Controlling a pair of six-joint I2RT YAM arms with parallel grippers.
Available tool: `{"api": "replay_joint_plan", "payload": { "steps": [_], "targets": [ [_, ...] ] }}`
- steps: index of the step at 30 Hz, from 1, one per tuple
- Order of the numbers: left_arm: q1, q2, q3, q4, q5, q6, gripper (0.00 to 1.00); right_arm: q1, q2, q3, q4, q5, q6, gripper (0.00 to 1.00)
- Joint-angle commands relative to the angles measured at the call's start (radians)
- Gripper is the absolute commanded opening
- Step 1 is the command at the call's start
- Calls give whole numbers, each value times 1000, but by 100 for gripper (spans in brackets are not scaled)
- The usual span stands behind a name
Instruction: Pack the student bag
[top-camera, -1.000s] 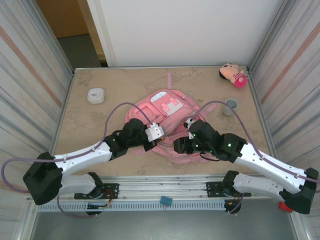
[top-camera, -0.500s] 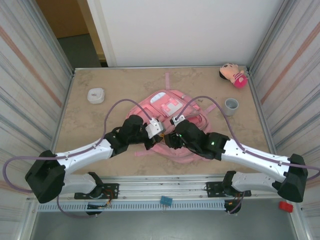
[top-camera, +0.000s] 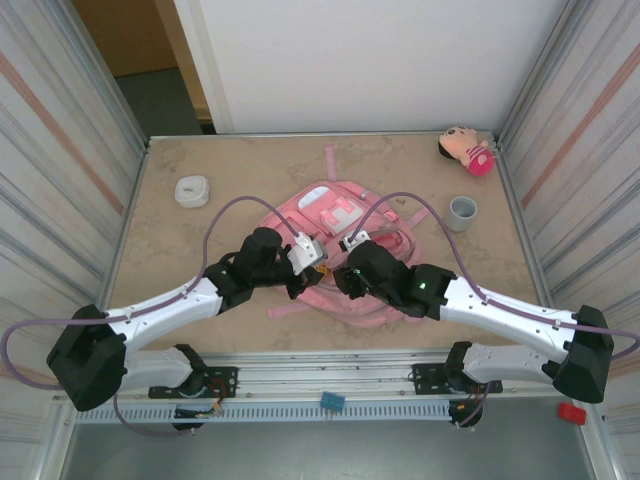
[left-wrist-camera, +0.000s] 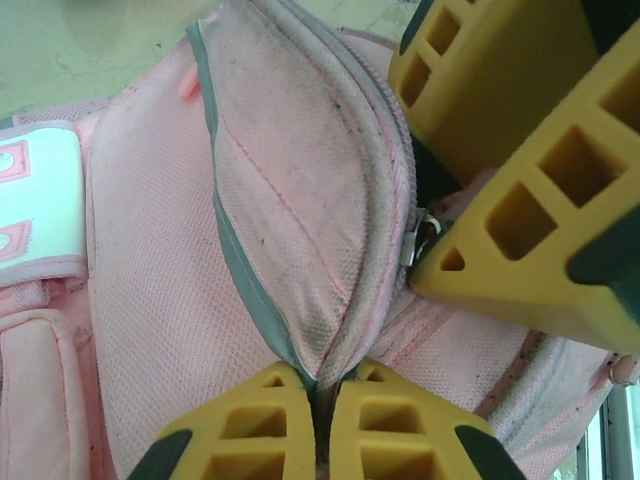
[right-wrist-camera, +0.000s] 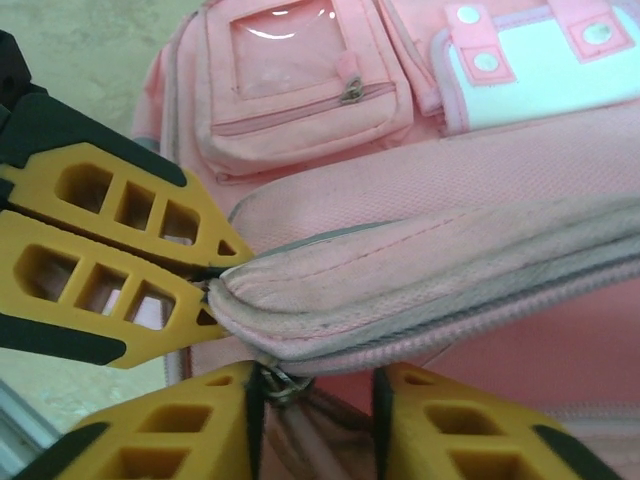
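One woven-fabric student bag (left-wrist-camera: 150, 300)

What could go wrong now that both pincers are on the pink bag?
1. The right pincer has the tiny zipper pull between its fingers but isn't clamped on it, so the pull could slip out.
2. The left pincer pinches only the thin edge of the student bag flap, so the fabric might slide free when tugged.
3. The two pincers sit very close together and could bump.
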Motion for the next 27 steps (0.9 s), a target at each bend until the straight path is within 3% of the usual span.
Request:
{"api": "replay_joint_plan", "payload": {
  "steps": [1, 7, 14, 18, 22, 24, 27],
  "targets": [
    [24, -62, 31, 31, 14, -50, 0, -16, -17, 23, -175, 78, 25, 22],
    [34, -63, 31, -3, -4, -32, 0, -99, -72, 27, -176, -88, 5, 5],
    [35, -76, 20, -36, -47, -19, 0, -229, -86, 25, -218, -310, 14, 0],
    [35, -82, 21, -50, -50, -16, 0, -252, -70, 32, -245, -358, 16, 14],
    [35, -86, 21, -48, -40, -19, 0, -246, -49, 34, -239, -367, 18, 21],
    [36, -87, 23, -47, -36, -19, 0, -242, -43, 40, -238, -363, 18, 31],
    [35, -84, 22, -43, -34, -18, 0, -241, -36, 53, -243, -358, 13, 30]
  ]
}}
